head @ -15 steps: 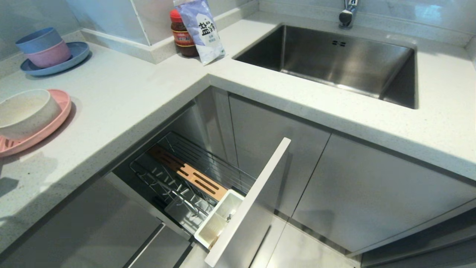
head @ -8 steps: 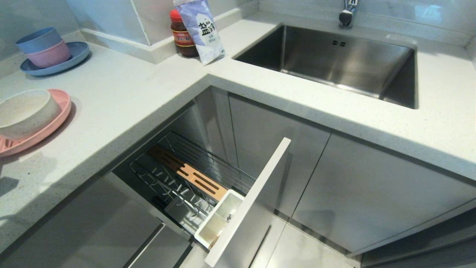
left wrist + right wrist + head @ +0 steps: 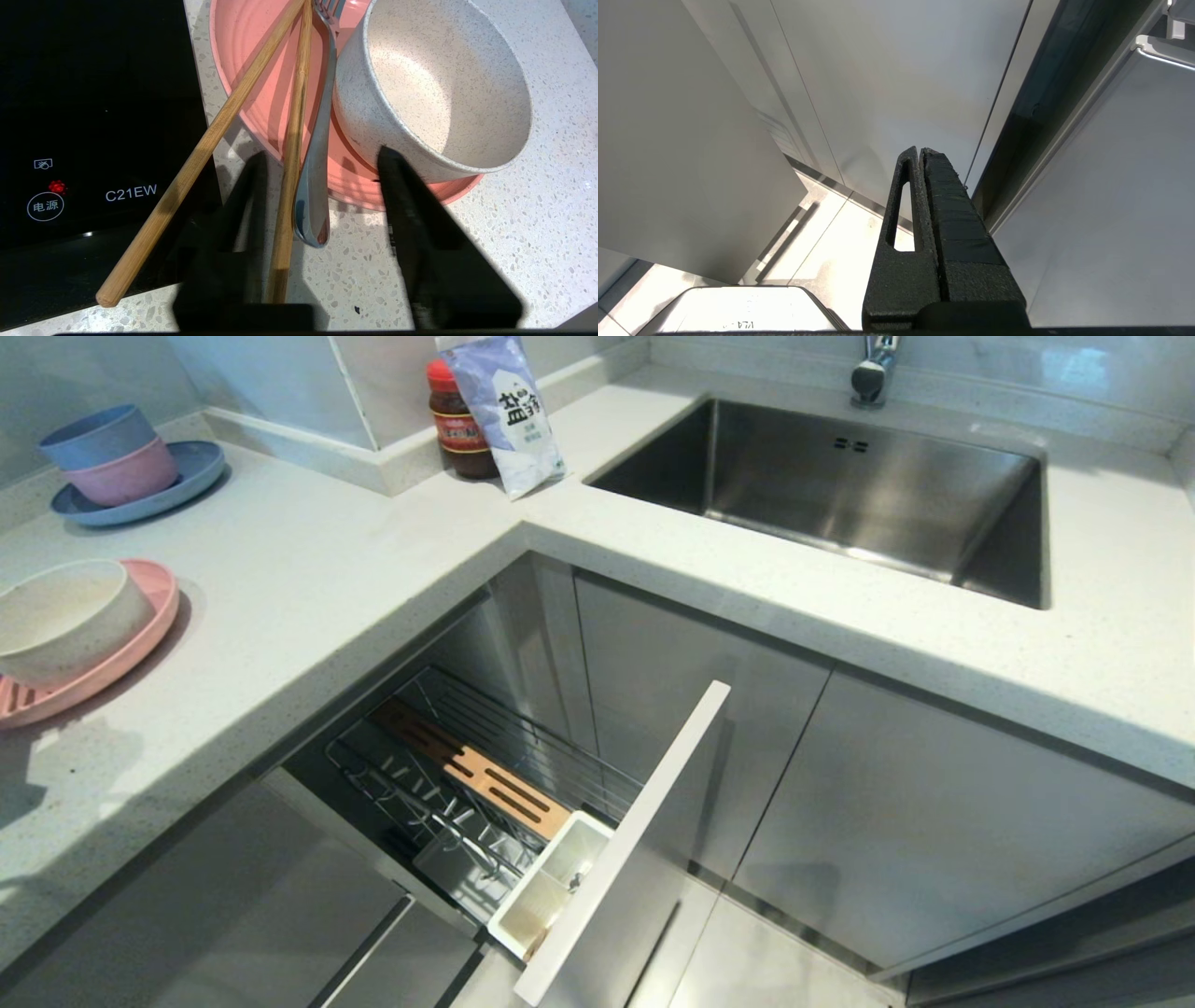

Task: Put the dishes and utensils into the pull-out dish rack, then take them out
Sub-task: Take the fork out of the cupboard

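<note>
The left gripper (image 3: 322, 161) is hovering with fingers apart around the fork (image 3: 314, 186) and one chopstick (image 3: 292, 154) on the plate (image 3: 252, 60) beside the bowl (image 3: 434, 84), at the table's nine o'clock, while the right gripper (image 3: 920, 151) is hanging with fingers together.

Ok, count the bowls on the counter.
3. An off-white bowl sits on the pink plate at the counter's left edge. A blue bowl is stacked in a pink bowl on the blue plate behind. More may lie outside the view.
</note>
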Controlling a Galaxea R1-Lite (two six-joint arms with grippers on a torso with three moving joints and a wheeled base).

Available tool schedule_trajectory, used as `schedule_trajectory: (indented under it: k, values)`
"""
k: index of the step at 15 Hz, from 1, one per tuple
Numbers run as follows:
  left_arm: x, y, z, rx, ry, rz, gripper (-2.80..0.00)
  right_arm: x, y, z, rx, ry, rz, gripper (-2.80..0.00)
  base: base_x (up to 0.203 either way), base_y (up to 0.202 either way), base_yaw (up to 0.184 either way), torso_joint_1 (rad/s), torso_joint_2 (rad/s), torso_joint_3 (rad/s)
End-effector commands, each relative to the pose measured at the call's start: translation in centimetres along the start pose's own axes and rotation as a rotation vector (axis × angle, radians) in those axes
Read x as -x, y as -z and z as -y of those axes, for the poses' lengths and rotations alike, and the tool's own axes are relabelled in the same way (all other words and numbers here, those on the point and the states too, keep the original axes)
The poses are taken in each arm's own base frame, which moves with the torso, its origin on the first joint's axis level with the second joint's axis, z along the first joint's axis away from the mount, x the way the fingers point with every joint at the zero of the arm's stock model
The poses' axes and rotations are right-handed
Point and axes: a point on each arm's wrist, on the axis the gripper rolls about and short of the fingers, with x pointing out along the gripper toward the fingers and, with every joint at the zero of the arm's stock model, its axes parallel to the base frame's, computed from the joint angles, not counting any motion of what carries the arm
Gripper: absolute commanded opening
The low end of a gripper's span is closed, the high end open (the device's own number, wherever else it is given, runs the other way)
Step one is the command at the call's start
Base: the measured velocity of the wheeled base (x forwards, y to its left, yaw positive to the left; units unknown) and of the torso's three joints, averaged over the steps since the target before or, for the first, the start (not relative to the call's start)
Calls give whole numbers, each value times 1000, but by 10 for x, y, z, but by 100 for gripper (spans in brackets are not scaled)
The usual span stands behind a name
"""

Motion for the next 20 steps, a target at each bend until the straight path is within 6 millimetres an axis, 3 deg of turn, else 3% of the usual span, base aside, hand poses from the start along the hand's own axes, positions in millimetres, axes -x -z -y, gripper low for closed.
schedule_trajectory:
  k: [1,5,12,13,20]
  values:
    - [1,-1,0,4,1,5,0,0,0,0,0,0,1,-280,0,0,0,0,0,0]
    - [9,-4,2,2,16,35,0,0,0,0,0,0,1,-280,0,0,0,0,0,0]
    - [48,-24,14,-13,103,176,0,0,0,0,0,0,1,-280,0,0,0,0,0,0]
    - [54,-31,18,-21,119,206,-280,0,0,0,0,0,1,-280,0,0,0,0,0,0]
    - [92,-95,65,-64,360,405,-280,0,0,0,0,0,1,-280,0,0,0,0,0,0]
